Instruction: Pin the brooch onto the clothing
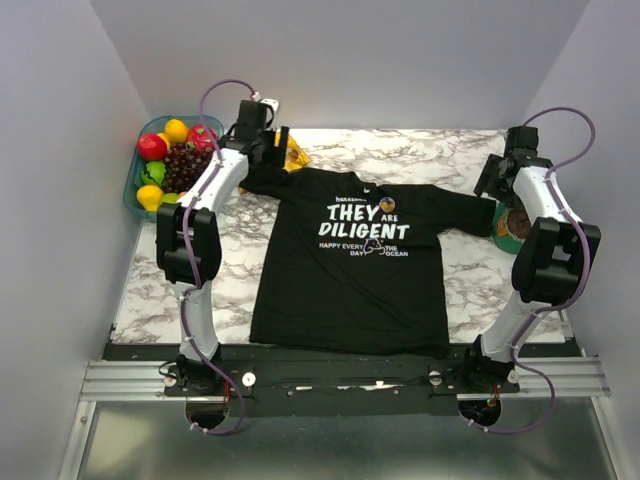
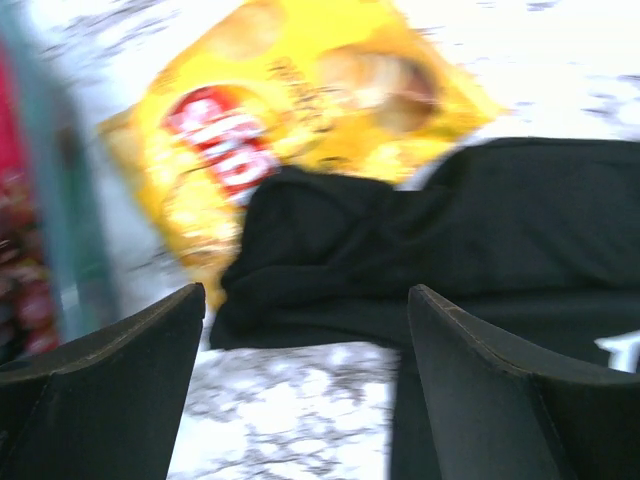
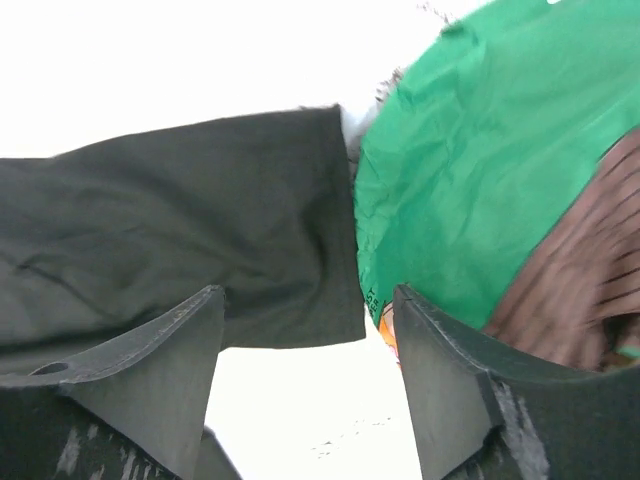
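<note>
The clothing (image 1: 350, 275), a black T-shirt with white print, lies spread flat on the marble table. The brooch (image 1: 387, 205), a tiny brownish-orange disc, sits on the chest next to the word "ARE". My left gripper (image 1: 272, 150) hovers at the shirt's left sleeve. In the left wrist view the left gripper (image 2: 305, 300) is open, with the crumpled sleeve (image 2: 330, 250) just beyond the fingertips and nothing between them. My right gripper (image 1: 488, 180) is at the right sleeve. In the right wrist view the right gripper (image 3: 308, 295) is open and empty, with the sleeve hem (image 3: 200, 230) ahead.
A teal basket (image 1: 131, 192) of fruit stands at the back left. A yellow snack bag (image 2: 280, 100) lies beside the left sleeve. A green packet (image 3: 480, 170) lies next to the right sleeve. White walls close in on three sides.
</note>
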{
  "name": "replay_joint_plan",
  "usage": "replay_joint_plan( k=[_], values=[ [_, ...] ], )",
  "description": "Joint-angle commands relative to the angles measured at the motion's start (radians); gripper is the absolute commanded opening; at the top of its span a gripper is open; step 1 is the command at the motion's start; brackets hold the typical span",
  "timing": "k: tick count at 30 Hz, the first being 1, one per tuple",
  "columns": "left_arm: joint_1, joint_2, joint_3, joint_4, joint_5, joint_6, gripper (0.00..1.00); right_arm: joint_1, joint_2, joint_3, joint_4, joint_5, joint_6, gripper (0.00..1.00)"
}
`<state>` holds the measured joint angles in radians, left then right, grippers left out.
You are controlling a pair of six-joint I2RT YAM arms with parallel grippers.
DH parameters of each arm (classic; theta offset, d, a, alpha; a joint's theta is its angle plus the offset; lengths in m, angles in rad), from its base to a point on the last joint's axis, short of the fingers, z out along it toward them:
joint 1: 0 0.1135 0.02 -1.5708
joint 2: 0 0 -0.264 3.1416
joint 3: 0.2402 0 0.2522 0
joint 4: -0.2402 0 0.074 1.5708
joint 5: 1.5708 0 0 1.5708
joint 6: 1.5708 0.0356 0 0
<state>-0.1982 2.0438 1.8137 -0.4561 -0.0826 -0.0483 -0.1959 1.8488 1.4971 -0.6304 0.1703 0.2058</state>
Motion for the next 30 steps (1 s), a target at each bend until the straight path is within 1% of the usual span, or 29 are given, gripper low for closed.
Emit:
replay_joint_plan(
  k=[1,2,3,4,6,7,9,10,12,13,17,19,20,21,24,27,30],
  values=[
    [-0.093,-0.001,0.056,0.028,0.087,0.013,0.93,0.073,-0.069,0.038,0.023,-0.040,-0.035,0.78],
    [-0.119,0.024,0.079,0.019,0.124,0.013,0.94,0.088,-0.071,0.041,0.027,-0.061,-0.040,0.78],
    [-0.132,0.053,0.114,-0.031,0.167,0.011,0.94,0.123,-0.059,0.058,0.035,-0.071,-0.046,0.79],
    [-0.142,0.122,0.201,-0.064,0.181,0.008,0.94,0.140,-0.047,0.071,0.035,-0.078,-0.058,0.79],
    [-0.170,0.197,0.298,-0.161,0.205,-0.004,0.94,0.188,0.004,0.119,0.026,-0.089,-0.068,0.79],
    [-0.178,0.261,0.376,-0.182,0.214,-0.011,0.94,0.193,0.022,0.136,0.018,-0.095,-0.071,0.79],
    [-0.196,0.312,0.426,-0.203,0.231,-0.021,0.94,0.234,0.065,0.178,0.008,-0.130,-0.075,0.79],
    [-0.199,0.344,0.444,-0.196,0.237,-0.037,0.94,0.243,0.111,0.217,0.003,-0.144,-0.083,0.79],
    [-0.202,0.369,0.452,-0.170,0.251,-0.067,0.95,0.260,0.159,0.265,-0.023,-0.163,-0.088,0.79],
    [-0.202,0.395,0.463,-0.167,0.265,-0.082,0.95,0.265,0.211,0.320,-0.037,-0.163,-0.094,0.79],
    [-0.202,0.438,0.481,-0.142,0.319,-0.189,0.94,0.270,0.334,0.448,-0.120,-0.163,-0.098,0.79],
    [-0.202,0.453,0.472,-0.102,0.345,-0.232,0.94,0.271,0.366,0.474,-0.146,-0.163,-0.098,0.79],
    [-0.202,0.458,0.472,-0.090,0.354,-0.251,0.94,0.271,0.394,0.483,-0.150,-0.190,-0.098,0.79],
    [-0.202,0.464,0.472,-0.069,0.356,-0.293,0.95,0.271,0.404,0.495,-0.158,-0.196,-0.098,0.79],
    [-0.202,0.487,0.475,-0.027,0.363,-0.349,0.94,0.273,0.444,0.509,-0.167,-0.216,-0.095,0.79],
    [-0.201,0.509,0.484,-0.006,0.363,-0.381,0.94,0.274,0.481,0.525,-0.184,-0.238,-0.089,0.79],
    [-0.201,0.535,0.496,0.014,0.380,-0.418,0.94,0.274,0.501,0.564,-0.219,-0.218,-0.085,0.77]
  ],
)
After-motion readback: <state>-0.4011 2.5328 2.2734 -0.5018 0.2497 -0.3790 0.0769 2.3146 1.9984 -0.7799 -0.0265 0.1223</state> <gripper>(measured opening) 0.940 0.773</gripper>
